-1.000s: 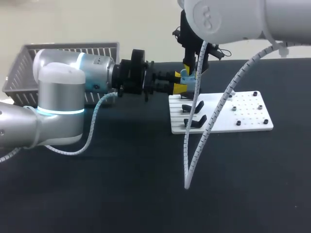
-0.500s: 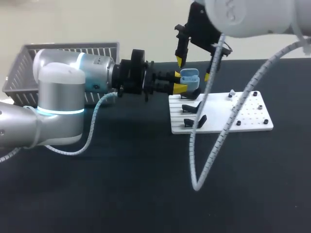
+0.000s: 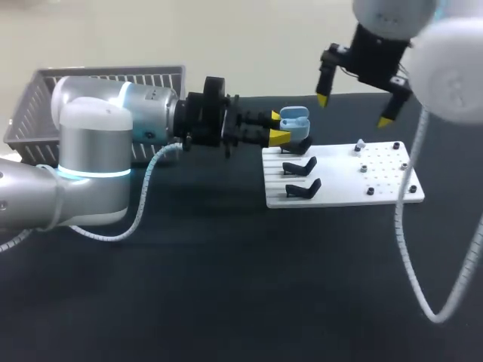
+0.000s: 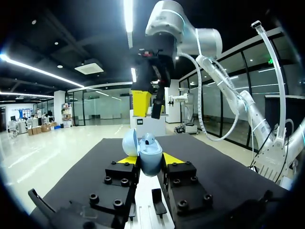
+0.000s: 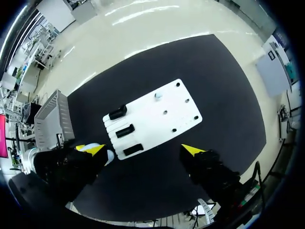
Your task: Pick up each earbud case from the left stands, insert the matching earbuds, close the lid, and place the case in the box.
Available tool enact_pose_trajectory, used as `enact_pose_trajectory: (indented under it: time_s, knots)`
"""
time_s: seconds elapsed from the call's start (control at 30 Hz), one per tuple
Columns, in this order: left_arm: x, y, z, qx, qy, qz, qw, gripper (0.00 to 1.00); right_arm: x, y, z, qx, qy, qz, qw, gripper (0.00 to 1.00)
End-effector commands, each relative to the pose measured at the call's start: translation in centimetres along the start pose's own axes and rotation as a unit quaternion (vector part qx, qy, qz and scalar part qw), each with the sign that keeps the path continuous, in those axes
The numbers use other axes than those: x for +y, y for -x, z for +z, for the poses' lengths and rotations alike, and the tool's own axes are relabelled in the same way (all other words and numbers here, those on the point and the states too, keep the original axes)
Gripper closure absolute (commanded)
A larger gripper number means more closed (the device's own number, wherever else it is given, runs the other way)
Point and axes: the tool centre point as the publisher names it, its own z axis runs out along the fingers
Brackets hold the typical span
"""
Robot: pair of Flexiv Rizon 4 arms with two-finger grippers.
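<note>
My left gripper is shut on a light blue earbud case and holds it above the back left corner of the white board. In the left wrist view the case stands between the yellow tips with its lid open and a pale earbud showing inside. My right gripper hangs open and empty, high above the board and to the right of the case. In the right wrist view its wide-spread gripper looks straight down on the board. A small pale piece sits on a peg at the board's back.
Two black stands stand empty on the board's left strip, with a third under the held case. A grey slatted basket stands at the table's back left, behind my left arm. My right arm's cable hangs over the table's right side.
My right gripper has opened wide and pulled up and to the right, away from the case. My left gripper and the case have stayed where they were.
</note>
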Motion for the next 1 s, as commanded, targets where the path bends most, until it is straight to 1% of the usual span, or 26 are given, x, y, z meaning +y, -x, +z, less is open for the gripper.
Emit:
enact_pose_trajectory:
  time_s: [0.03, 0.17, 0.23, 0.37, 0.4, 0.6, 0.73, 0.93, 1.0]
  knots:
    - [-0.2, -0.1, 0.0, -0.001, 0.004, 0.002, 1.0, 1.0, -2.4, 0.4, 0.7, -0.052, 0.077, -0.002, 0.996, 0.0]
    - [-0.2, -0.1, 0.0, -0.001, 0.004, 0.002, 1.0, 1.0, -2.9, 2.2, 1.8, -0.059, 0.075, -0.008, 0.995, 0.0]
    - [-0.2, -0.1, 0.0, -0.001, 0.004, 0.002, 1.0, 1.0, -3.0, 3.2, 2.8, -0.061, 0.064, -0.016, 0.996, 0.0]
    - [-0.2, -0.1, 0.0, -0.001, 0.004, 0.002, 1.0, 1.0, -2.7, 4.9, 5.0, -0.042, 0.038, -0.032, 0.998, 0.0]
    - [-0.2, -0.1, 0.0, -0.001, 0.004, 0.002, 1.0, 1.0, -2.5, 5.3, 5.7, -0.034, 0.038, -0.037, 0.998, 0.0]
    - [-0.2, -0.1, 0.0, -0.001, 0.004, 0.002, 1.0, 1.0, -1.9, 6.4, 9.2, -0.009, 0.02, -0.061, 0.998, 0.0]
    - [-0.2, -0.1, 0.0, -0.001, 0.004, 0.002, 1.0, 1.0, -2.2, 7.3, 10.9, -0.001, 0.015, -0.062, 0.998, 0.0]
    - [-0.2, -0.1, 0.0, -0.001, 0.004, 0.002, 1.0, 1.0, -3.3, 7.1, 13.1, 0.02, 0.022, -0.05, 0.998, 0.0]
    - [-0.2, -0.1, 0.0, -0.001, 0.004, 0.002, 1.0, 1.0, -3.6, 6.9, 13.8, 0.027, 0.023, -0.049, 0.998, 0.07]
